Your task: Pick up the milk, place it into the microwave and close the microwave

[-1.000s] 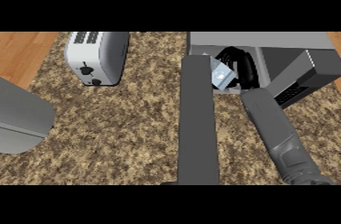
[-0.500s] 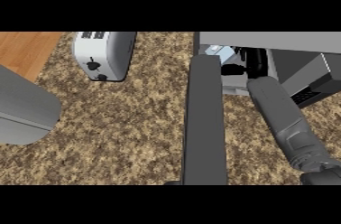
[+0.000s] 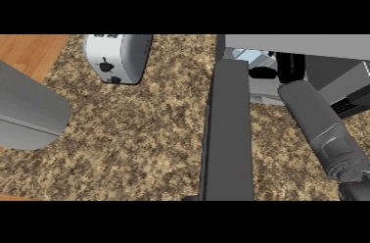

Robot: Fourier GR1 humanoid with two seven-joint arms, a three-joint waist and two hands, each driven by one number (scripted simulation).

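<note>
The right hand (image 3: 289, 65) sits inside the open microwave (image 3: 303, 41), upper right of the frame, beside the milk (image 3: 248, 56) in its mouth. Whether its fingers are clamped on the carton cannot be told. The microwave door (image 3: 230, 129) juts over the tabletop (image 3: 145, 139), with a toaster (image 3: 119, 56) at upper left.

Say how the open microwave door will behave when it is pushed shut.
The microwave door looks like a flat, rigid panel, so it should swing as one piece without flexing. It joins the microwave at its far end, so it probably pivots there rather than slides. A push at its near end likely turns it easiest.
</note>
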